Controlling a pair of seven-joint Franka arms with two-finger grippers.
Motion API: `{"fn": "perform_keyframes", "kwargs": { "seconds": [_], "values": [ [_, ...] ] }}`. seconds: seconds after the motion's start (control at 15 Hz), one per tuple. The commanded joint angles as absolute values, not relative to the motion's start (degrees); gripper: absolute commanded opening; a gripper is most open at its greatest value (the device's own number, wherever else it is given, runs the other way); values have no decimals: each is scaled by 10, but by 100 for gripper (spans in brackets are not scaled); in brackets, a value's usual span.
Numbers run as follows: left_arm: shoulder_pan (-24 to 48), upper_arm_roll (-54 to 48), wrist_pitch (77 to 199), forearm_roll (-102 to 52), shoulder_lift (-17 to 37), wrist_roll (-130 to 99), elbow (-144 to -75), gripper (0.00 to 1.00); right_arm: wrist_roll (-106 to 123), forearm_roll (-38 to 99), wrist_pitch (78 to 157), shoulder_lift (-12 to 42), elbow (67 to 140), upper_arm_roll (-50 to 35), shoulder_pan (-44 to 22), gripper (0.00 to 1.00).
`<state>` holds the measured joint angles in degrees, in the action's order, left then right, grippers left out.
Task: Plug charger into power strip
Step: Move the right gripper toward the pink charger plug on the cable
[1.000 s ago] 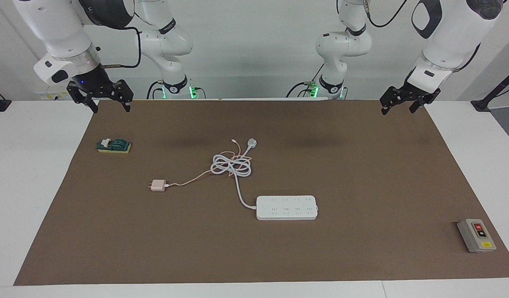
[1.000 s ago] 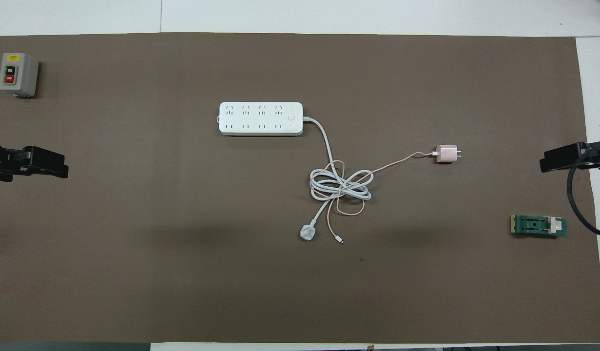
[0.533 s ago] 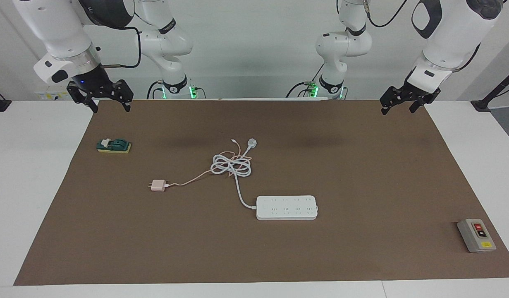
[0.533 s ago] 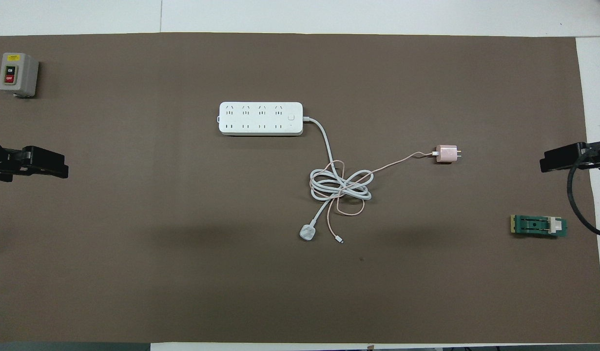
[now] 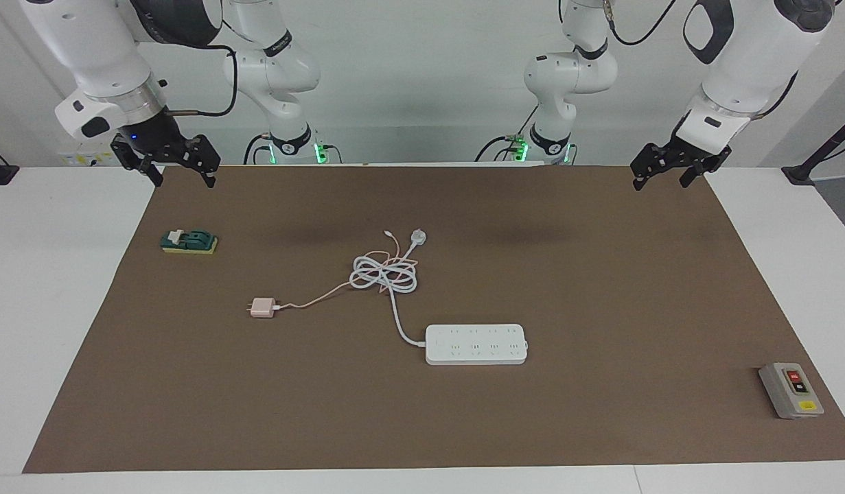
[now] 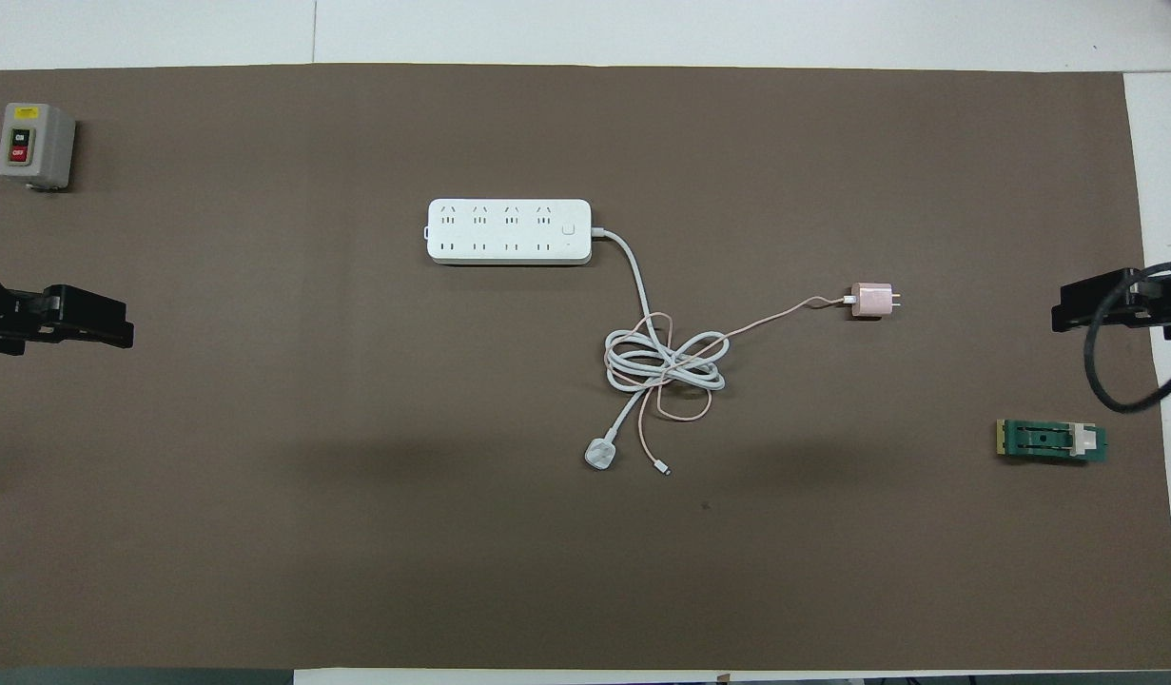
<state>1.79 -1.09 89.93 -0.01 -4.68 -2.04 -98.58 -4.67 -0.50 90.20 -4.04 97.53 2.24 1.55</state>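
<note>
The pale pink charger (image 5: 262,307) lies on the brown mat with its prongs toward the right arm's end; it also shows in the overhead view (image 6: 870,300). Its thin pink cable runs into a tangle (image 5: 384,273) with the thick white cord. The white power strip (image 5: 476,344) lies flat, sockets up, farther from the robots than the tangle; it also shows in the overhead view (image 6: 509,231). My right gripper (image 5: 184,182) hangs open and empty over the mat's corner near its base. My left gripper (image 5: 660,184) hangs open and empty over the other near corner.
The cord's round white plug (image 5: 418,237) lies nearer the robots than the tangle. A green and yellow block (image 5: 189,241) sits toward the right arm's end. A grey box with a red and black switch and a yellow label (image 5: 791,390) sits at the left arm's end, far from the robots.
The right arm has shifted slightly and the black cable at its wrist has swung. The left arm and the things on the mat have not moved.
</note>
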Motion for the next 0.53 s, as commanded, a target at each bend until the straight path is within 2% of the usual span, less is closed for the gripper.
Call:
{"fn": "perform_keyframes", "kwargs": {
  "seconds": [0.0,0.47],
  "values": [
    [18,-10,906,11,-53,-18,-993,100,-152,33,912,-10,983,15,39,100],
    [18,-10,906,11,-53,-18,-993,100,-334,157,966,86,984,17,67,100]
  ]
}}
